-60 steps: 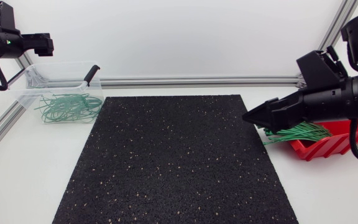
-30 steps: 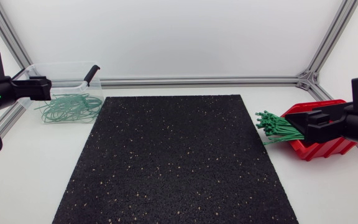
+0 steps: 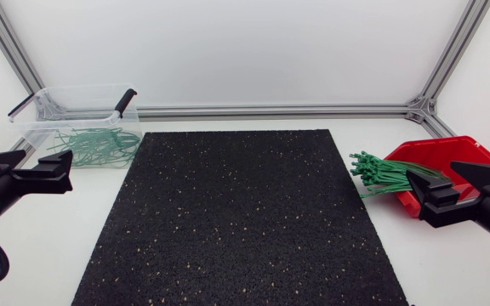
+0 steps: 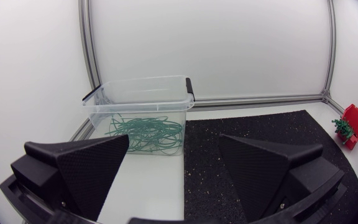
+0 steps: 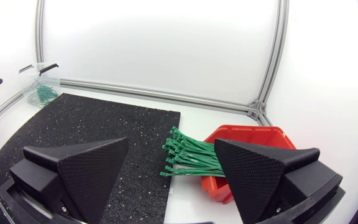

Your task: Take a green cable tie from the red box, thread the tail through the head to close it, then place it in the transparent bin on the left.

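A bundle of green cable ties (image 3: 385, 174) sticks out of the red box (image 3: 458, 146) at the right, heads pointing toward the black mat (image 3: 241, 212). The transparent bin (image 3: 37, 106) at the back left holds several looped green ties (image 3: 92, 144). My left gripper (image 3: 62, 170) hovers open and empty in front of the bin, left of the mat. My right gripper (image 3: 432, 176) is open and empty, just in front of the red box. In the right wrist view the ties (image 5: 188, 158) and red box (image 5: 253, 134) lie ahead of the open gripper (image 5: 171, 144). The bin (image 4: 142, 102) stands ahead of the left gripper (image 4: 173, 149).
An aluminium frame rail (image 3: 270, 110) runs along the back of the white table, with slanted posts at both rear corners. The bin has black clip handles (image 3: 126, 100).
Both arms have drawn back toward the front. The left gripper came away from above the bin; the right one left the red box, uncovering the tie bundle.
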